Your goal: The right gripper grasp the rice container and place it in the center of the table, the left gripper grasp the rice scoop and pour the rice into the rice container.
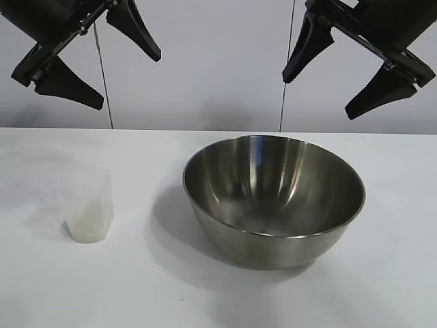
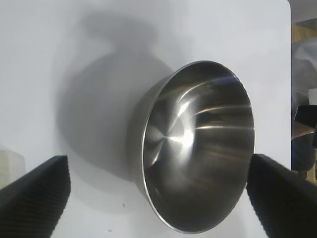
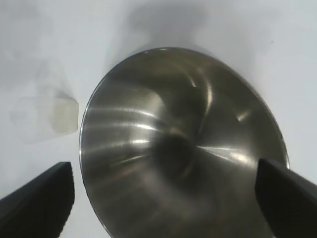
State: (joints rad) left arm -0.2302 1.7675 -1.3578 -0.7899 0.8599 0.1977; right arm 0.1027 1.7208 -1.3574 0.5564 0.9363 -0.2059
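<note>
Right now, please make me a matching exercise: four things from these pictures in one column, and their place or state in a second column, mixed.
Things
1. steel bowl
2. plastic measuring cup
3. left gripper
4. rice

Place or state
a. heaped in the bottom of the cup
b. empty, at the middle of the table
c. open, raised above the cup's side
d. upright, to the left of the bowl in the exterior view

Pairs: 1-b, 2-d, 3-c, 4-a
</note>
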